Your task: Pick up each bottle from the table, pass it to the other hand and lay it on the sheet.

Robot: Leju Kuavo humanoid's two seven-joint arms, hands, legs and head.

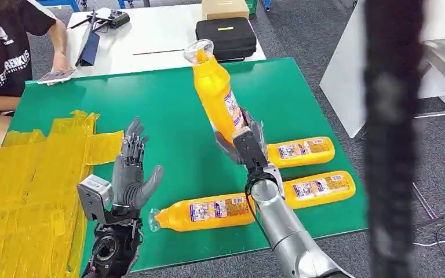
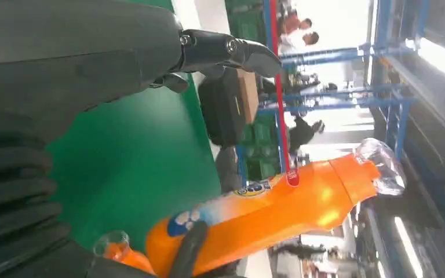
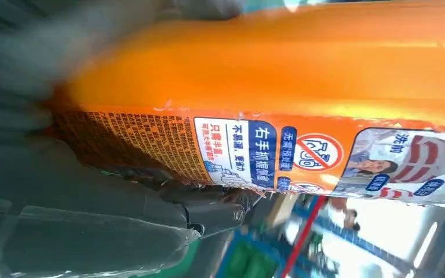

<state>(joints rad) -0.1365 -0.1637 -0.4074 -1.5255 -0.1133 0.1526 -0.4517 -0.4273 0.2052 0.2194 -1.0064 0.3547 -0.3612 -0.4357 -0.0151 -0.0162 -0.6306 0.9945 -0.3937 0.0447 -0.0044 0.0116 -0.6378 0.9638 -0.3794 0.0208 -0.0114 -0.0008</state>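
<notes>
My right hand (image 1: pixel 244 141) grips the base of an orange bottle (image 1: pixel 215 92) and holds it nearly upright above the green table (image 1: pixel 168 104), clear cap up. The same bottle (image 2: pixel 266 214) hangs in the air in the left wrist view, and its labelled side (image 3: pixel 266 92) lies against my right hand's fingers (image 3: pixel 150 208). My left hand (image 1: pixel 133 171) stands open to the left of it, palm toward the bottle, fingers (image 2: pixel 232 52) spread and apart from it. Three more orange bottles (image 1: pixel 203 212) (image 1: pixel 300 150) (image 1: pixel 318 188) lie on the table. The yellow sheet (image 1: pixel 29 185) covers the table's left end.
A person (image 1: pixel 3 52) in a black shirt sits at the far left corner, one hand on the table edge. Behind stands a white table (image 1: pixel 150 35) with a black case (image 1: pixel 226 36). A dark blurred strap (image 1: pixel 391 139) hangs across the right of the head view.
</notes>
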